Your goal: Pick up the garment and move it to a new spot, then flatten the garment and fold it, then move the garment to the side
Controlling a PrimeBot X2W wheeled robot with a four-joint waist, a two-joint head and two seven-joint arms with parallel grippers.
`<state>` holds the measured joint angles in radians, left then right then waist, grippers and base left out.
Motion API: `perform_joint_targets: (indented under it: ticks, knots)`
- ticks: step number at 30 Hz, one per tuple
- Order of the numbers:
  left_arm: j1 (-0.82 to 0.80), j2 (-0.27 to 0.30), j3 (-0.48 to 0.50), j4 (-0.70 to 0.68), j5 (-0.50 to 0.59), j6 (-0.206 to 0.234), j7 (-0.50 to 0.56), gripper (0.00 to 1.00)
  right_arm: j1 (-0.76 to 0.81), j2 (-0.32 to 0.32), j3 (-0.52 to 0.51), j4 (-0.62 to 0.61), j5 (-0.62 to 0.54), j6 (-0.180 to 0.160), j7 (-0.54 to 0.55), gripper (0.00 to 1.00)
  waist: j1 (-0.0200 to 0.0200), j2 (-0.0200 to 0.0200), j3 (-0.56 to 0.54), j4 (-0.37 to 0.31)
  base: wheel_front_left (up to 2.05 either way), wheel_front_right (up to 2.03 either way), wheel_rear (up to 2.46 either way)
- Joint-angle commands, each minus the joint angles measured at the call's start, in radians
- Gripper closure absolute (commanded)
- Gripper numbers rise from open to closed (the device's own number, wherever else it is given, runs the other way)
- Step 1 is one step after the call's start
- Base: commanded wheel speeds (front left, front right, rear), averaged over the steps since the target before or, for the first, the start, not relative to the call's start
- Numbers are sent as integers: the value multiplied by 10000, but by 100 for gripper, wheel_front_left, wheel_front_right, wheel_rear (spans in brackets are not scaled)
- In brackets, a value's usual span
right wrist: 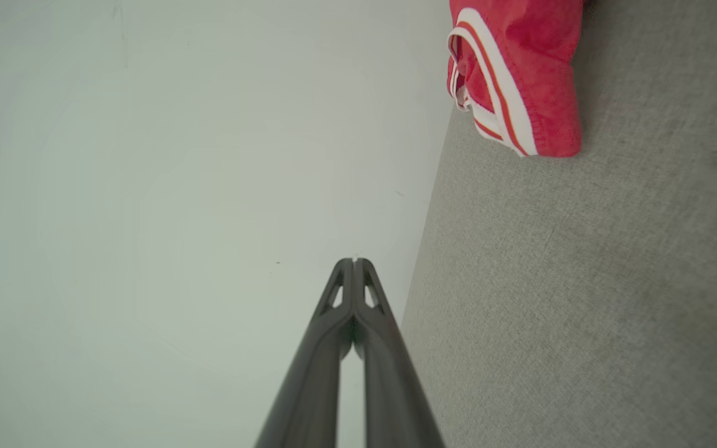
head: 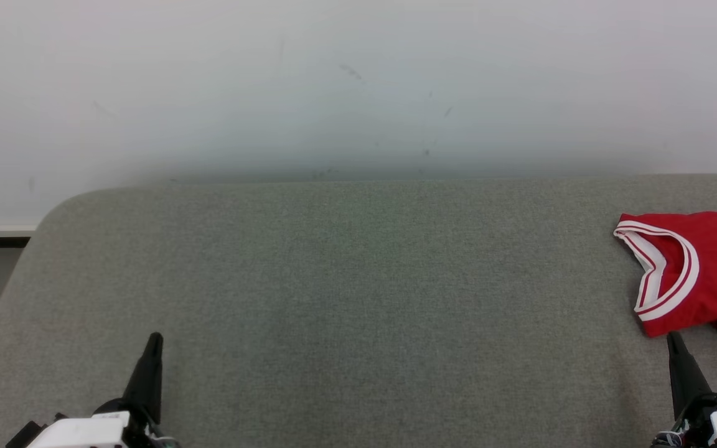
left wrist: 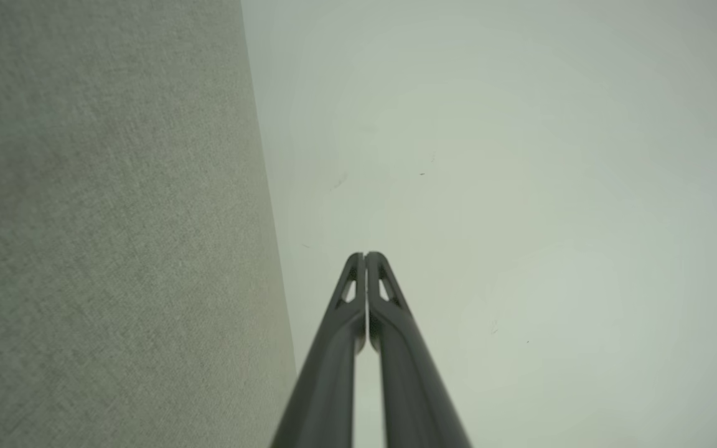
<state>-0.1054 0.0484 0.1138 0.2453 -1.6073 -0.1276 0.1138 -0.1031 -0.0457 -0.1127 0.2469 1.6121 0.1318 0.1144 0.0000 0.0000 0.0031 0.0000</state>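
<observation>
Right gripper (right wrist: 354,261), fingers pressed together and empty, by the grey fabric surface (right wrist: 582,298), pointed toward the pale wall (right wrist: 178,186). Farther off, well clear of the fingertips, a bunched red garment (right wrist: 533,74) with white-striped trim, lying on the surface.

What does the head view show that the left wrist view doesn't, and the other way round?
Head view, not left wrist: the red garment on the right side of the grey table, and the shut right gripper close by it. Left wrist, not head: a close look along the left gripper, its tips pressed together. Both: the table, the pale wall, the left gripper.
</observation>
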Motion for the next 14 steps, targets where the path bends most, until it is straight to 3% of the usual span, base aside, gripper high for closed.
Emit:
perform_joint_targets:
  ticks: [1,14]
  knots:
    - [-89,49,30,7,-100,-78,39,100,-124,-84,-32,-43,16,-21,31,100,0,0,0,0,0,0,0]
    - [-90,46,33,6,-97,-79,40,100,-123,-84,-32,-42,17,-21,31,100,0,0,0,0,0,0,0]
